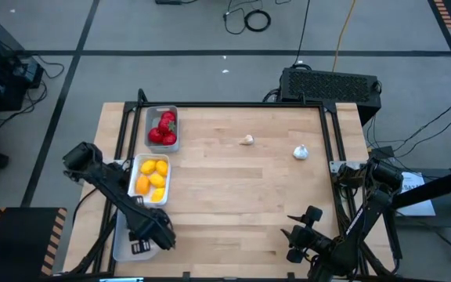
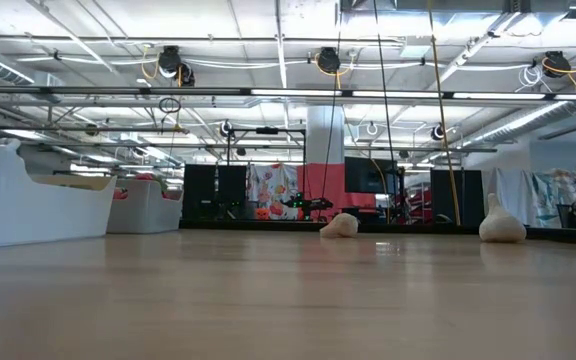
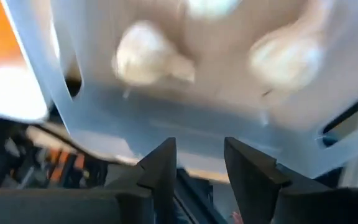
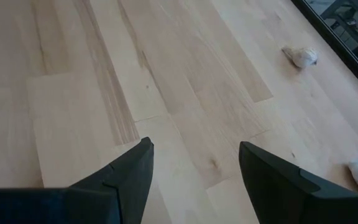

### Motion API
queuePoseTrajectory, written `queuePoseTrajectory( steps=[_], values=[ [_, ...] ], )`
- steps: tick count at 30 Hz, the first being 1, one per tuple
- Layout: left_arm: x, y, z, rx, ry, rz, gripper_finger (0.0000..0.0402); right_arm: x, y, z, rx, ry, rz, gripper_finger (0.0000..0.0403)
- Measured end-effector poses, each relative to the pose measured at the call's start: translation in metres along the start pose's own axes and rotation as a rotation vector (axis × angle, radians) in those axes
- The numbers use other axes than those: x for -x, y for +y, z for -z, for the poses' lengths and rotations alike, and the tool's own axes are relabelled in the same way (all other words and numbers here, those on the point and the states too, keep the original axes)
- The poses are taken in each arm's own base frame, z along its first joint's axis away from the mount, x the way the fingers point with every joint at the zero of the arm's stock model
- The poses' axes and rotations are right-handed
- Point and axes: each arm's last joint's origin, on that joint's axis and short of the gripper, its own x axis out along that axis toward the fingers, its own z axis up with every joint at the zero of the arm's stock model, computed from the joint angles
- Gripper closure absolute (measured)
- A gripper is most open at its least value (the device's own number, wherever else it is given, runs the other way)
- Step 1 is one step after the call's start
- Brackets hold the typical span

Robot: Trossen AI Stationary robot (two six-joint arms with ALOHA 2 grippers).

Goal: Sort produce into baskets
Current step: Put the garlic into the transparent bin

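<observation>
Three pale trays stand along the table's left side. The far one [image 1: 161, 110] holds red pieces [image 1: 164, 130], the middle one [image 1: 138, 163] yellow-orange pieces [image 1: 153, 178]. The near one [image 1: 122, 239] holds whitish garlic bulbs [image 3: 146, 59], and my left arm partly covers it. My left gripper [image 1: 153, 233] hangs over this tray's near end, its fingers [image 3: 160, 168] apart with nothing between them. Two garlic bulbs [image 1: 247, 140] [image 1: 301, 152] lie on the bare table toward the far right. My right gripper [image 1: 300, 229] is open and empty near the table's front right.
A black frame rail [image 1: 233, 104] runs around the table. In the low view the two loose bulbs [image 2: 340, 225] [image 2: 501, 222] lie far off, with trays at the left [image 2: 28, 205]. Bare wood [image 4: 166, 74] lies between my right gripper and the bulbs.
</observation>
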Motion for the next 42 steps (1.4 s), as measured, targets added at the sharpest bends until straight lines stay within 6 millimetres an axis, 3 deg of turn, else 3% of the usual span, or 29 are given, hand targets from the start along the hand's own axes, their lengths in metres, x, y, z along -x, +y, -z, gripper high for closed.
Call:
queuePoseTrajectory(
  steps=[5,11,15,20,24,27,34,42],
  values=[
    [0.035,0.001,-0.013,-0.077,-0.217,0.019,0.0257,0.0,0.0,0.0,0.001,-0.001,0.0,0.0177],
    [0.074,0.014,-0.06,-0.151,-0.779,-0.134,0.0257,-0.001,0.0,-0.003,-0.001,-0.067,0.008,0.0177],
    [0.099,0.046,-0.111,-0.152,-0.986,-0.076,0.0257,-0.004,0.0,-0.006,-0.018,-0.074,0.01,0.0177],
    [0.134,0.11,-0.164,-0.065,-1.289,-0.033,0.0257,-0.006,0.001,-0.007,-0.032,-0.069,0.007,0.0177],
    [0.138,0.157,-0.198,-0.012,-1.388,0.035,0.0241,-0.006,0.002,-0.007,-0.035,-0.068,0.004,0.0177],
    [0.137,0.174,-0.219,0.0,-1.437,0.073,0.0208,-0.006,0.002,-0.007,-0.02,-0.058,0.002,0.0177],
    [0.113,0.179,-0.249,0.066,-1.363,-0.013,0.0137,-0.007,0.002,-0.005,0.011,-0.041,-0.001,0.0177],
    [0.098,0.191,-0.264,0.108,-1.308,-0.029,0.0127,-0.007,0.003,-0.005,0.01,-0.043,-0.006,0.0177]
  ],
)
